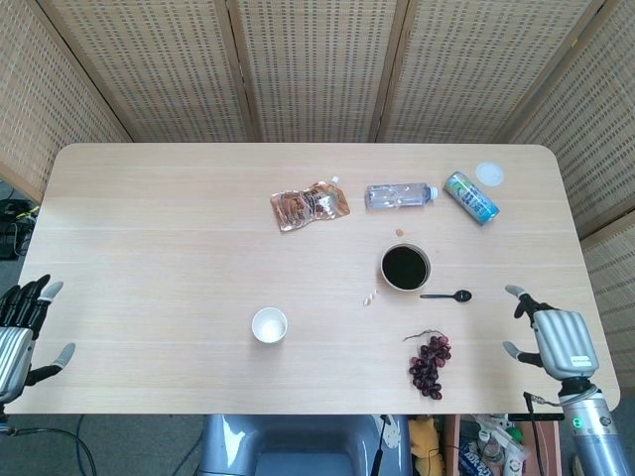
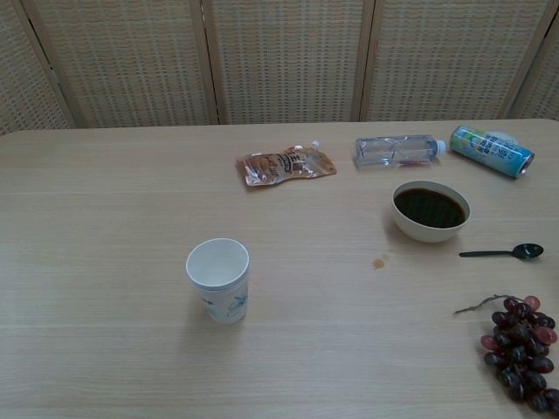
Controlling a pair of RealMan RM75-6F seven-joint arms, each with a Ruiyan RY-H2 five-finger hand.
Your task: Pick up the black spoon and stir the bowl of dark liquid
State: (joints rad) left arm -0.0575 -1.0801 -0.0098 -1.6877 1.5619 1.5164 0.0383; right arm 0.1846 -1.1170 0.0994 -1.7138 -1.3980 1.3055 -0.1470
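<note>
The fingers [image 1: 518, 293] of the right hand [image 1: 559, 340] are held apart and nothing is gripped; the left hand [image 1: 18, 332] is likewise spread and empty. The black spoon [image 1: 446, 296] lies ahead-left of the right fingers, well apart, just beside the bowl [image 1: 405, 268]. The reach is judged barely begun; a thin-handle pinch is called for.

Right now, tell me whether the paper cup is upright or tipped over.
Upright. The paper cup stands on its base with its round open rim facing up in the chest view; the head view shows the same circular mouth from above. Nothing touches it.
</note>
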